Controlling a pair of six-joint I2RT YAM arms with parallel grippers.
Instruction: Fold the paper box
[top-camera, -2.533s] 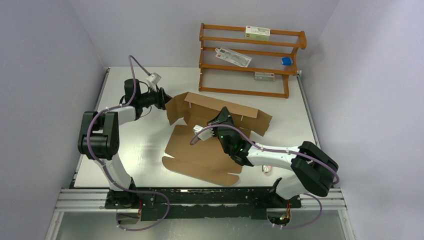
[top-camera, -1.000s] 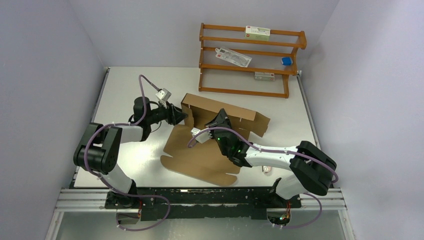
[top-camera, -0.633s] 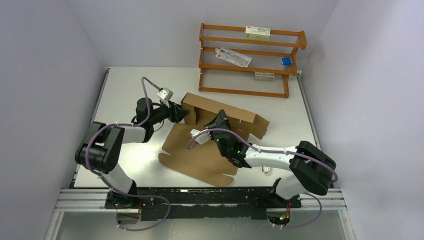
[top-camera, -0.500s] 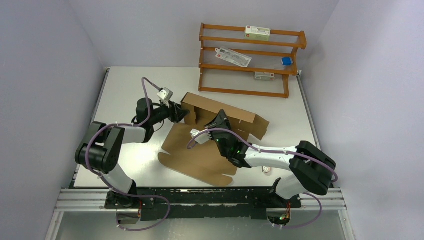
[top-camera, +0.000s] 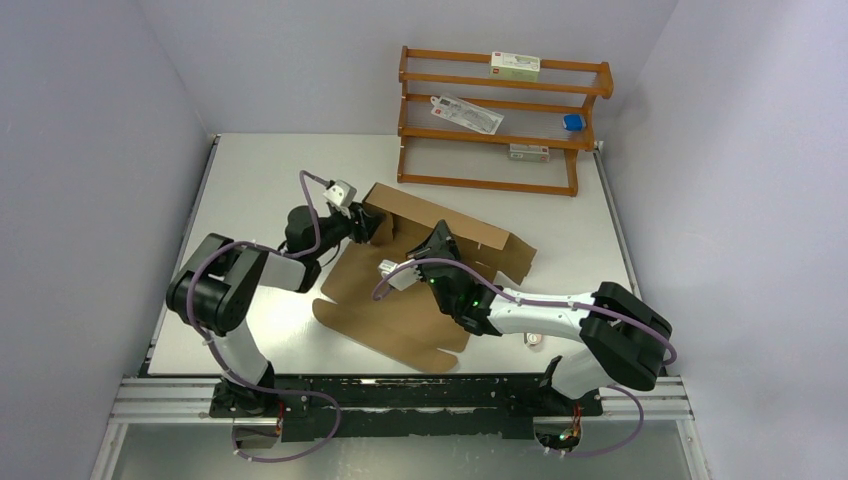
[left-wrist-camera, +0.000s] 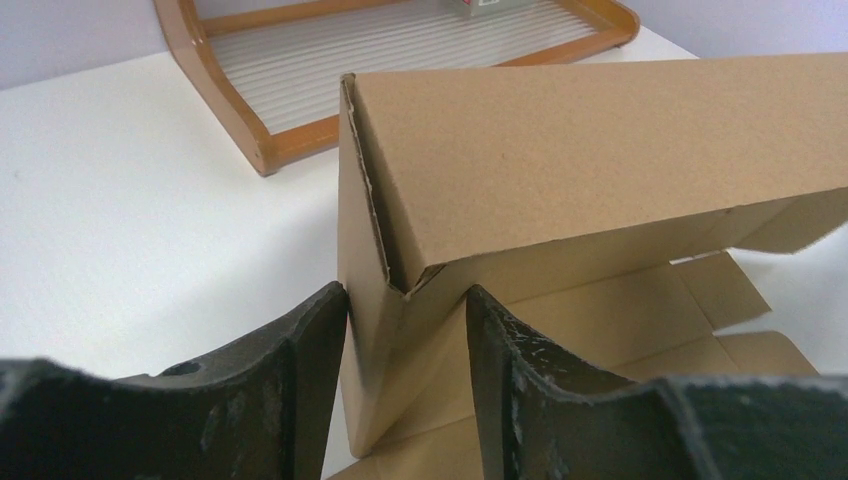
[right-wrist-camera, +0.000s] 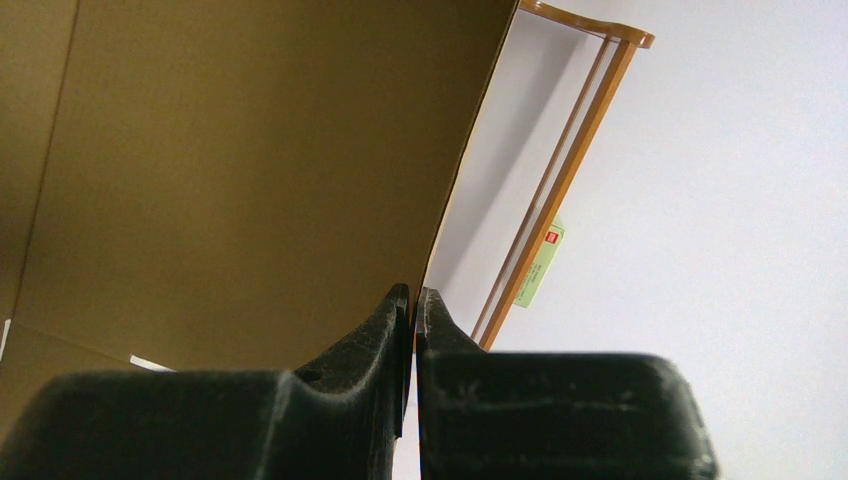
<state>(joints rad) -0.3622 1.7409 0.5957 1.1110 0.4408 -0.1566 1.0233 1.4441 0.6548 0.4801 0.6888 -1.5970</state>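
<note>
We judge the paper box (top-camera: 430, 260), half-raised mid-worktop (top-camera: 260, 180), light, stiff yet crease-prone, best held at folded corners: our left pincer (left-wrist-camera: 405, 330) straddles its corner, jaws half apart, while our right pincer (right-wrist-camera: 412, 300) pinches its wall edge.

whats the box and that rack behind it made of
The paper box looks like plain brown corrugated cardboard with a matte, uncoated face; its cut edge shows a layered core. The rack looks like varnished wood: its orange-brown rails have a slight sheen. Its ribbed, pale shelf surfaces could be plastic or wire; the pictures leave that open.
</note>
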